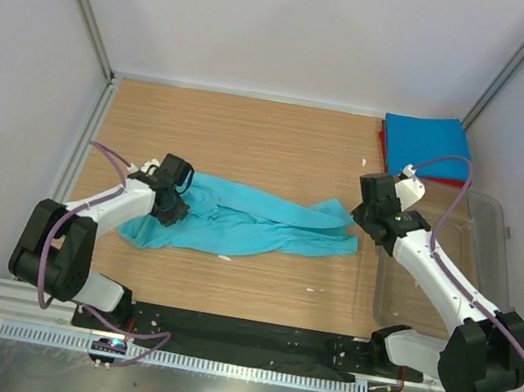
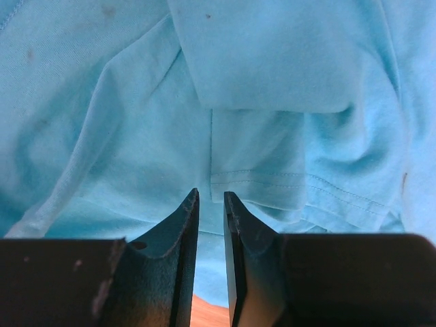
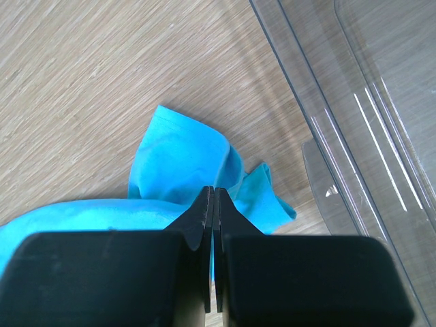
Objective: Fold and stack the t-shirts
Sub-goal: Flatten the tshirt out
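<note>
Where it lies bunched lengthwise across the wooden counter (image 1: 253, 134), the turquoise t-shirt (image 1: 257, 224) has the right fingers (image 3: 197, 218) pressed together on its right end. The left fingers (image 2: 178, 231) stand narrowly apart over its left end, and whether they grip cloth I cannot tell. A blue folded shirt (image 1: 425, 144) sits on a red shirt (image 1: 384, 141) in the far right corner, between white walls (image 1: 303, 21).

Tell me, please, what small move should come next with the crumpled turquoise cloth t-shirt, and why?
Probably lift the right gripper slightly, drawing out the end it seems to pinch: the crumpled turquoise cloth t-shirt lies bunched, not flat enough to fold.
</note>
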{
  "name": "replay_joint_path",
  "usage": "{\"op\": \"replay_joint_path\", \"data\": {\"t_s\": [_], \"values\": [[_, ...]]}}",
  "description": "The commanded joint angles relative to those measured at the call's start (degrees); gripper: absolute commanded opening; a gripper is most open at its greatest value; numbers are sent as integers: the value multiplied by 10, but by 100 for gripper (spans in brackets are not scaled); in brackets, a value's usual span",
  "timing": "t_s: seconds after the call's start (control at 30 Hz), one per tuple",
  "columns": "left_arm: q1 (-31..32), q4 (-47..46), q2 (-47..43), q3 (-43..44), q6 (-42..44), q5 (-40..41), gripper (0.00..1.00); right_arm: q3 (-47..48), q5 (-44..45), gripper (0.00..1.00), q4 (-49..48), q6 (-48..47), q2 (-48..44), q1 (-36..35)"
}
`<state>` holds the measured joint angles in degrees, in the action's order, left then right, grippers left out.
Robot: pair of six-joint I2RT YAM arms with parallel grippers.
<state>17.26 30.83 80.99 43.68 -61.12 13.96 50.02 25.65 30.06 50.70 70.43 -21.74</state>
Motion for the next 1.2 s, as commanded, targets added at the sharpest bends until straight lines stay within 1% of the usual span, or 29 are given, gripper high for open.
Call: {"op": "replay_joint_path", "data": {"t_s": [0.0,0.2,0.6,1.17], "values": [[2,-1,8,4,-7,7,22,1,19,1,-11,-2,-6,0],[2,-22,20,-3,-8,-2,22,-7,19,1,-13,1,-12,1],[2,-9,32,16,-3,7,22,-12,24,1,-8,2,-21,1],[4,-2,17,21,-5,9,21,-21,22,1,-7,6,-28,1]]}}
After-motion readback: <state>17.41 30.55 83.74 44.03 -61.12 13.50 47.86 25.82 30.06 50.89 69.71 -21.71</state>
